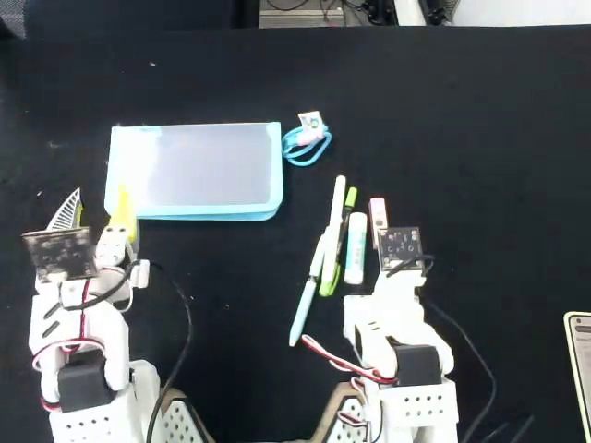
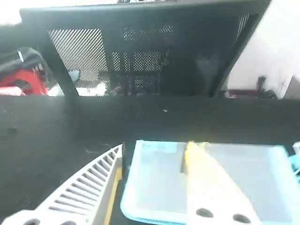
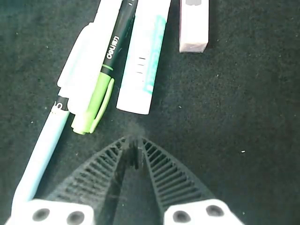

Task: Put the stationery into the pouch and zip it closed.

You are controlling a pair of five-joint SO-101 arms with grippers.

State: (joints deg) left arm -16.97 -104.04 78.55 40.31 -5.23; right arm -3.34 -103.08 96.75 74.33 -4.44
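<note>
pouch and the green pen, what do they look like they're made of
Pouch: probably soft plastic or vinyl, going by the light blue border around a frosted, hazy grey panel with a dull sheen. Green pen: looks like hard moulded plastic, with a smooth black barrel and a glossy lime clip and end. Look alone cannot confirm either.

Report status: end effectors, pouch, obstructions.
Left end effector open at pouch corner. Right end effector shut, empty, short of stationery. All stationery outside pouch. Nothing blocking.

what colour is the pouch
The pouch is light blue with a greyish front; clearest in the high view.
</note>
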